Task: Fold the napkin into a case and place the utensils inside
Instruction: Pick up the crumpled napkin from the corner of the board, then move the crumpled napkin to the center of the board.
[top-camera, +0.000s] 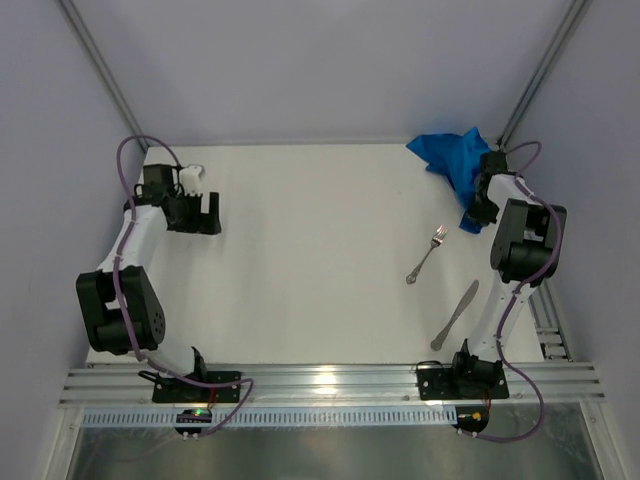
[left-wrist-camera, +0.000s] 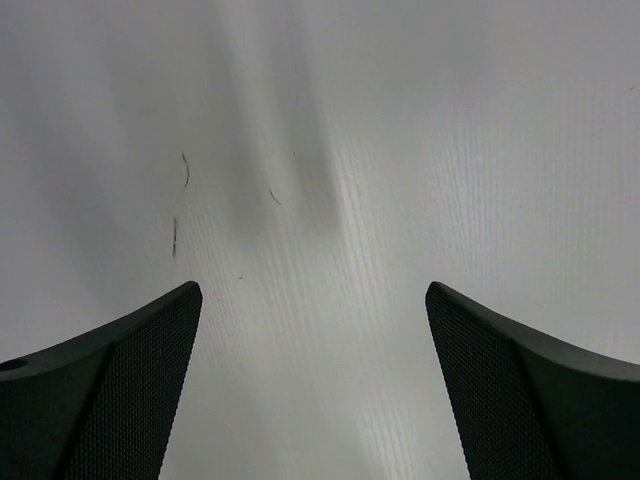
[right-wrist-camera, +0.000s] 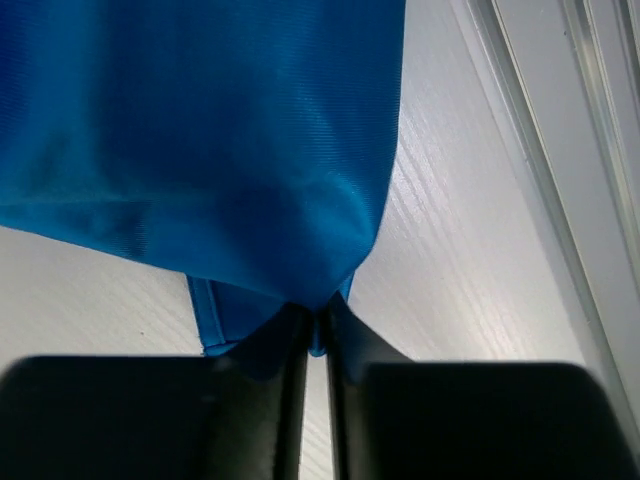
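The bright blue napkin (top-camera: 452, 158) lies bunched at the far right corner of the table. My right gripper (top-camera: 478, 212) is shut on its near edge; in the right wrist view the cloth (right-wrist-camera: 200, 140) hangs from the pinched fingertips (right-wrist-camera: 285, 330) and fills the upper frame. A silver fork (top-camera: 428, 254) lies right of centre, tines pointing away. A silver knife (top-camera: 455, 314) lies nearer, beside the right arm. My left gripper (top-camera: 207, 213) is open and empty at the far left, over bare table (left-wrist-camera: 320, 200). No folded case shows.
A white camera (top-camera: 190, 175) sits on the left wrist. An aluminium rail (top-camera: 330, 385) runs along the near edge. Metal frame posts stand at the back corners (top-camera: 535, 80). A slotted rail runs along the table's right side (right-wrist-camera: 560, 150).
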